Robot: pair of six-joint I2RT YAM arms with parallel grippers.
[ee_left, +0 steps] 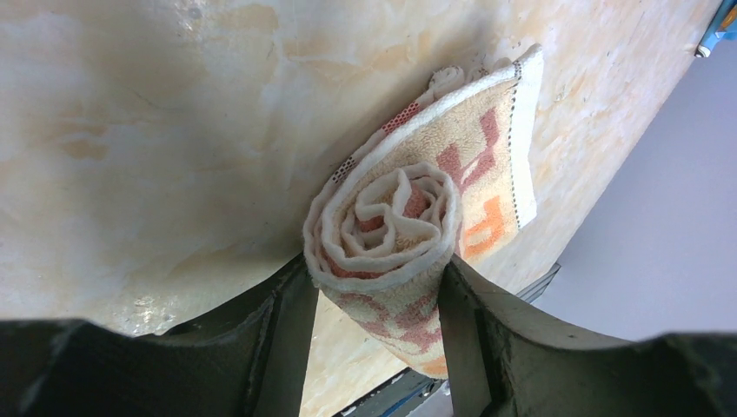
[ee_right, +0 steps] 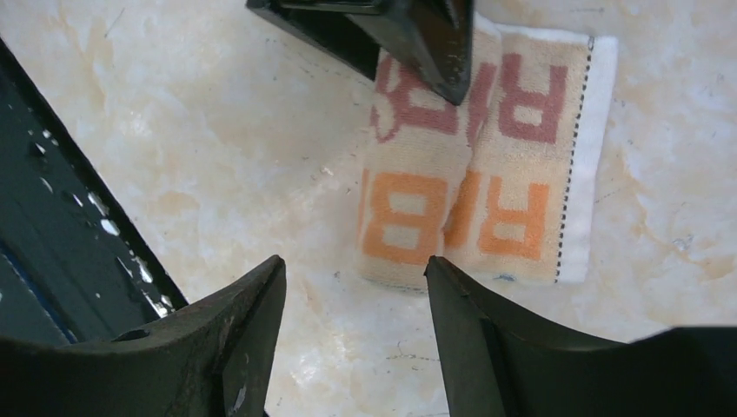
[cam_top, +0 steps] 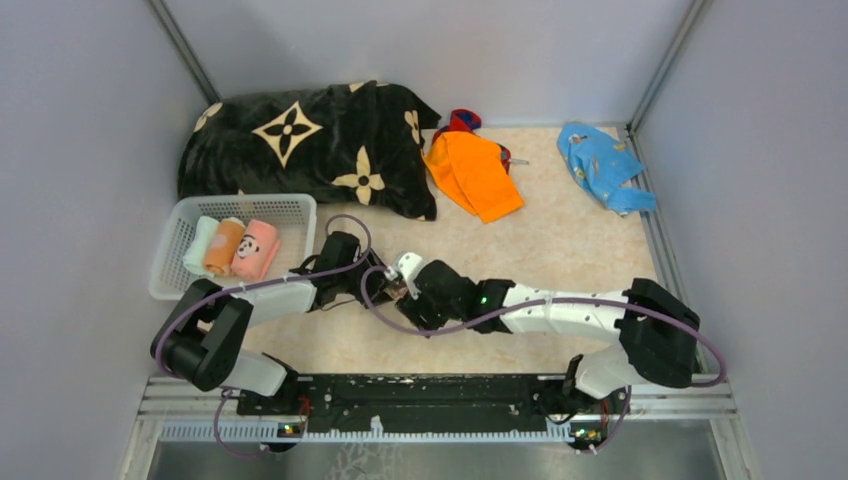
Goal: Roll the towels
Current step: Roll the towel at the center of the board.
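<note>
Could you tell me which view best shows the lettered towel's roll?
Left wrist: the lettered towel shows its spiral end, pinched in the left hand. Right wrist shows its lettered side; from above, arms mostly hide it.

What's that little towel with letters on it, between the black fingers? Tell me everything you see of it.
The lettered towel is beige terry cloth with red and orange block letters and a white stitched border. It is mostly rolled into a spiral, one flap lying flat on the marbled table. The left gripper pinches the roll's sides.
</note>
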